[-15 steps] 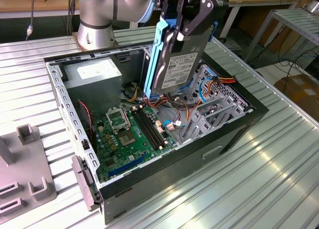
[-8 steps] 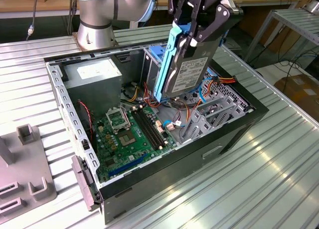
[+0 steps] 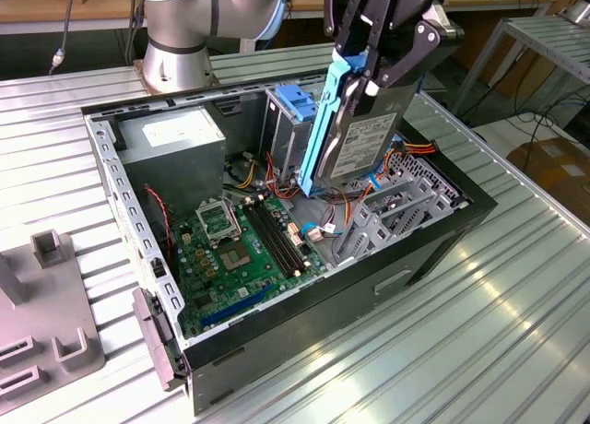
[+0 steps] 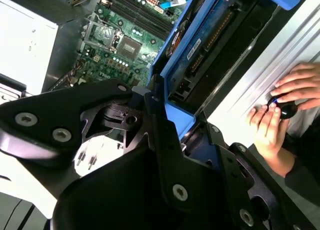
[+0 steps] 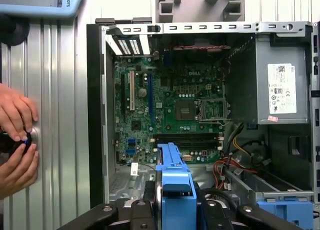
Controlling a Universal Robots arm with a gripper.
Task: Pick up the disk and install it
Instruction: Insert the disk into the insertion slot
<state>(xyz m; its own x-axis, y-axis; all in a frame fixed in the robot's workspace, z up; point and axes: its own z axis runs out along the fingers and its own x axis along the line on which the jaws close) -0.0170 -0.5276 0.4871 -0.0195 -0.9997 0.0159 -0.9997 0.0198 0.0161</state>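
Gripper (image 3: pixel 367 74): closed on the disk (image 3: pixel 361 146), black fingers (image 3: pixel 406 60) clamping its upper end across the blue rails; also seen from behind in both wrist views (image 4: pixel 177 125) (image 5: pixel 175 205).

Disk: carried on edge, tilted, labelled face toward the exterior view's right. It hangs inside the opening of the case (image 3: pixel 415 258), lower end near the cables (image 3: pixel 343 203), just beside the drive cage (image 3: pixel 286 124) and clear of the motherboard (image 3: pixel 244 249). Whether the lower end touches anything cannot be told.

Step in hand, as judged: pick-up is done and the disk is being presented to its bay; it is not yet seated.

Requirement, as judged: rails square with the bay guides, tilt taken out, cables kept from under the leading edge.

Case: open-sided, lying on the ribbed table (image 3: pixel 442 350).

Power supply (image 3: pixel 175 138): grey box in the far corner of the case, well apart from the disk.

Person's hands (image 5: pixel 15 135): on the table beside the case, around a small dark object; also in the second wrist view (image 4: pixel 280 110).
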